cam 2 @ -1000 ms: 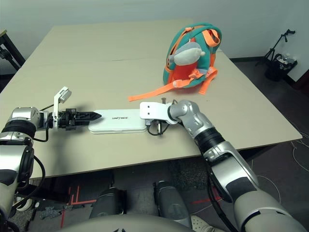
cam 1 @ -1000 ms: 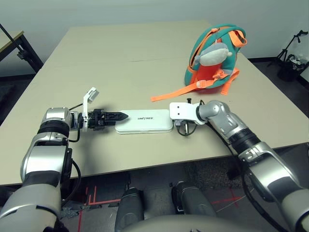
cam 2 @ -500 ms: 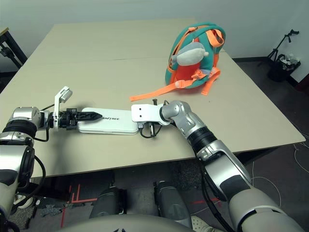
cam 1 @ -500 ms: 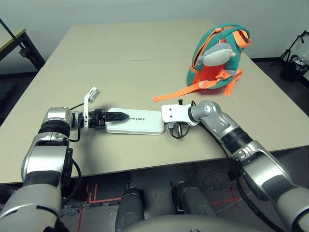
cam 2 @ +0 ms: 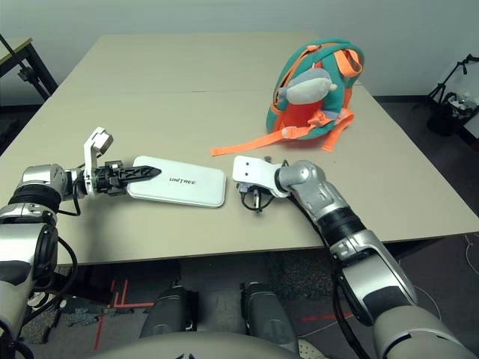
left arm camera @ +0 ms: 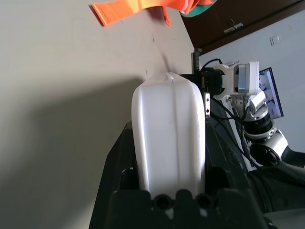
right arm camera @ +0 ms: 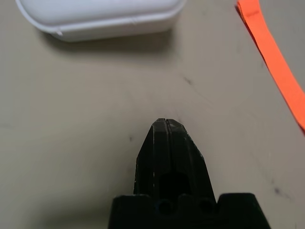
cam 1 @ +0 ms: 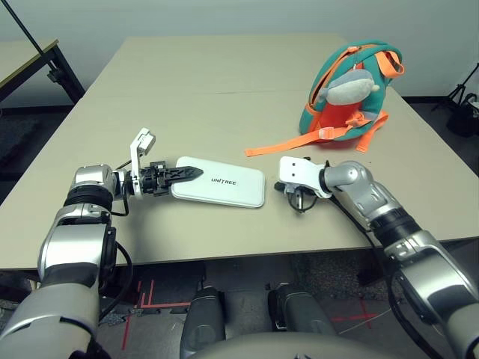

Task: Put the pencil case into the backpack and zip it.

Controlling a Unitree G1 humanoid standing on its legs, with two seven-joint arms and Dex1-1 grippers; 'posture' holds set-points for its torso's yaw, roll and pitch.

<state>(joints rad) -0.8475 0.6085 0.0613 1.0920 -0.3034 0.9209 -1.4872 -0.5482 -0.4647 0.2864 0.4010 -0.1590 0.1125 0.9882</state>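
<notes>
Nearest the robot, the left gripper (cam 1: pixel 183 172) grips the near-left end of the pencil case (cam 1: pixel 221 191), one black finger over its top face and one under it, as the wrist view shows the white shell wedged between the two fingers (left arm camera: pixel 221 157). The held end of the case is lifted off the table. Just beside the case's other end, but not touching it, the right gripper (right arm camera: pixel 167 125) rests low over the bare tabletop with its fingers pressed together and nothing between them. A loose orange strap (cam 1: pixel 281 144) trails across the table between that gripper and the backpack (cam 1: pixel 346 90), which stands upright well apart on the far right, its grey shark charm (cam 1: pixel 350 84) hanging on the front. Judging by this, the task is at its start: the case is grasped but not yet carried, the bag's opening does not look ready to receive it, and both the insertion and the zipping remain to be done.
</notes>
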